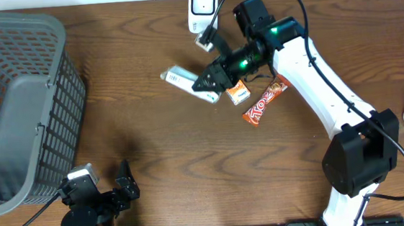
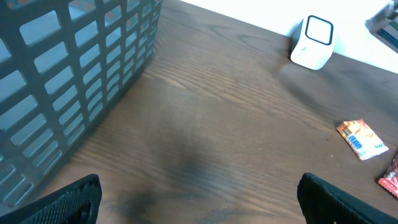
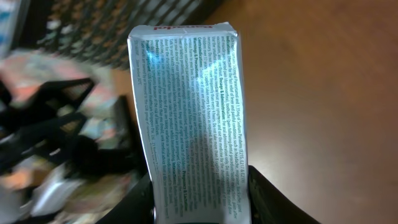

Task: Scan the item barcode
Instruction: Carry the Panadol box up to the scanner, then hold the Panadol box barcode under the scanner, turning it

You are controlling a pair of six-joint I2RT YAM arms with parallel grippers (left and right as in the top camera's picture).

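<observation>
The main risk is a failed read. In the right wrist view the white carton (image 3: 189,106) shows only a face of fine print, with no barcode visible. If that face is carried to the scanner (image 1: 202,1), which stands at the upper centre of the overhead frame, nothing would probably register. Which side carries the code cannot be told from these views.

A second risk is the grip itself. The right end effector (image 1: 207,82) pinches only one end of the carton, so most of its length sticks out unsupported. A quick turn could make it pivot or slide between the fingers (image 3: 140,200).

A third risk is the clutter. An orange packet (image 1: 238,92) and a candy bar (image 1: 264,101) lie just beside the wrist on the worktop (image 1: 191,164). A low sweep could knock them.

In the overhead view the carton (image 1: 180,78) sits left of centre, running up and left from the right end effector and well below the scanner. It is lifted off the wood.

The left end effector (image 2: 199,208) rests at the lower left, spread wide and empty, near the basket (image 1: 14,106).
</observation>
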